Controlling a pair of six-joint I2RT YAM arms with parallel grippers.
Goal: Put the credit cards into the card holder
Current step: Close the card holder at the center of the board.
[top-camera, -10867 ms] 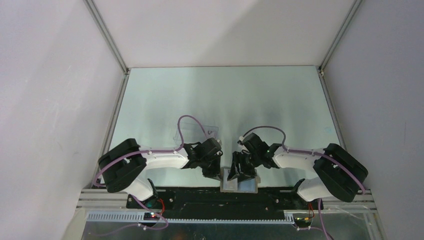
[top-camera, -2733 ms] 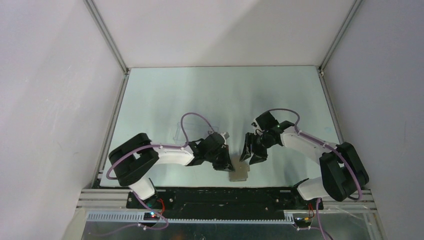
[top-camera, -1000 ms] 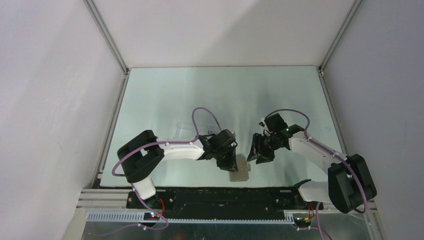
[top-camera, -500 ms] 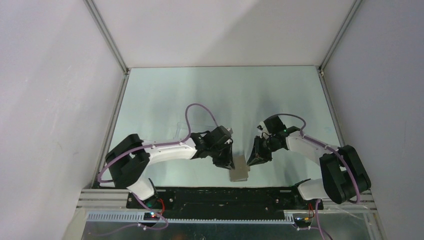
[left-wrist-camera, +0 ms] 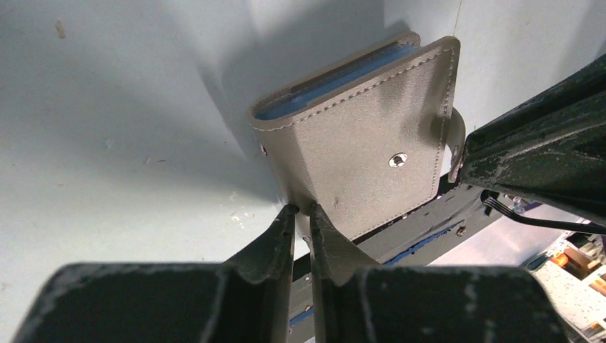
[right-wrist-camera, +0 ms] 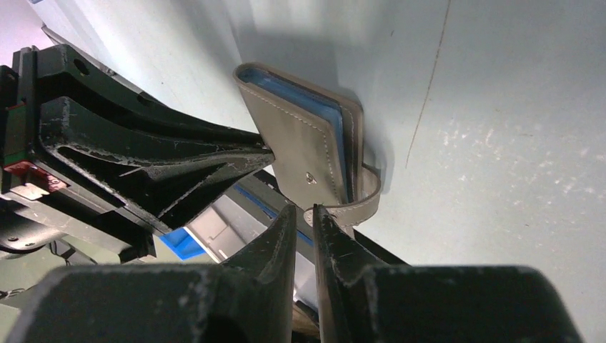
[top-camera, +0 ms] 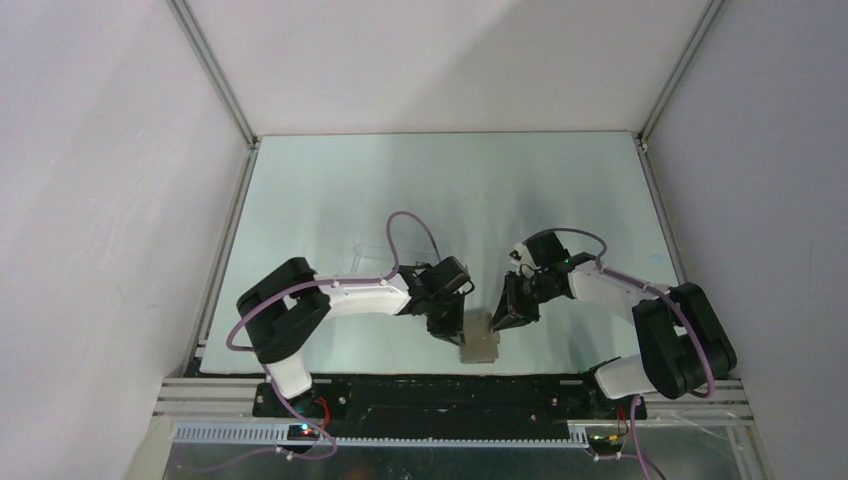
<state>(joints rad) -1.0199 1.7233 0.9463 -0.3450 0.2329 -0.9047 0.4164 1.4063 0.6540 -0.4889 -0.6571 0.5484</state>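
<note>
- Top view: card holder [top-camera: 480, 342] sits at the near-centre edge of the table [top-camera: 400, 190], with left gripper [top-camera: 452, 332] and right gripper [top-camera: 500, 322] on either side of it. No loose credit cards are visible.
- Left wrist: jaws nearly together, pinching the holder's lower corner. Holder is folded, blue lining [left-wrist-camera: 336, 82] shows at its top edge, snap [left-wrist-camera: 397, 160] is exposed and not fastened.
- Right wrist: jaws nearly together, nipping the end of the tab [right-wrist-camera: 366, 201].
- Judgement: the cards are likely inside, though I can't confirm it. Pressing the tab onto the snap is what's left.
</note>
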